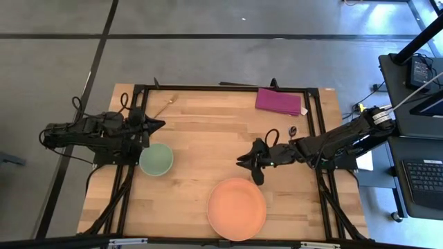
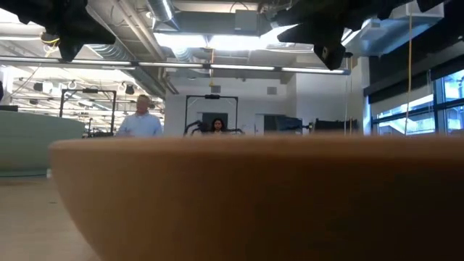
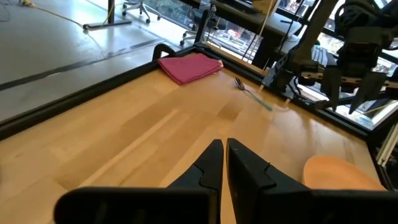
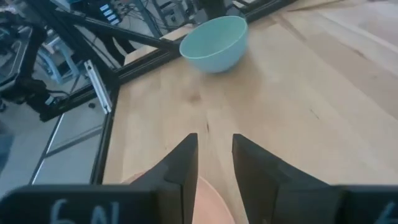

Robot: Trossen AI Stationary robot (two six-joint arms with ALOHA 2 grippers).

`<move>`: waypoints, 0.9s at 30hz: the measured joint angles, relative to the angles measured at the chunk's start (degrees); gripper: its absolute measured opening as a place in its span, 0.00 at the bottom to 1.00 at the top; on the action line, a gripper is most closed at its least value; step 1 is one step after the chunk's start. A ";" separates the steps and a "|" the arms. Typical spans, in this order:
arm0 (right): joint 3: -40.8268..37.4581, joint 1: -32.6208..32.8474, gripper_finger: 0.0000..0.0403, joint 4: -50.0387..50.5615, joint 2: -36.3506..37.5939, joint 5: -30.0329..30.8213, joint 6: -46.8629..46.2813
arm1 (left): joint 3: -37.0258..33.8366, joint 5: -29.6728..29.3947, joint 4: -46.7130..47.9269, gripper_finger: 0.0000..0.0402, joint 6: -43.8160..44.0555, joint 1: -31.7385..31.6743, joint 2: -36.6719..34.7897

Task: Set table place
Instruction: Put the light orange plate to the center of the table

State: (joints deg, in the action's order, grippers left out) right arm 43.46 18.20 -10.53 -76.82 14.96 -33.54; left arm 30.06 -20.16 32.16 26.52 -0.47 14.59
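Orange plate [image 1: 236,208], pale green bowl [image 1: 156,159], magenta cloth [image 1: 279,101], light wood table [image 1: 208,145].

left arm: reaches in from the frame's left edge, mid-height
left gripper [image 1: 159,124]: fingers nearly closed, holding nothing
right arm: stretches in from the right edge
right gripper [image 1: 242,162]: centre frame, fingers slightly parted, holding nothing
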 joint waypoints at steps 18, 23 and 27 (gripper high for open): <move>0.02 -3.79 0.25 -2.56 0.07 2.55 -5.28 | 0.00 -0.24 -1.53 0.01 -0.24 0.00 0.00; 0.02 -5.22 0.25 -2.31 0.07 -4.43 -5.14 | 0.00 -0.24 -1.88 0.04 -1.54 0.00 0.00; 0.02 -5.77 0.25 1.55 0.09 -6.02 -2.01 | 0.00 -0.24 -1.87 0.06 -1.53 0.00 0.00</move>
State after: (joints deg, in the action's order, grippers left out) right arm 43.48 12.43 -8.98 -76.73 8.94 -35.54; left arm 30.06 -20.40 30.30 24.99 -0.47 14.59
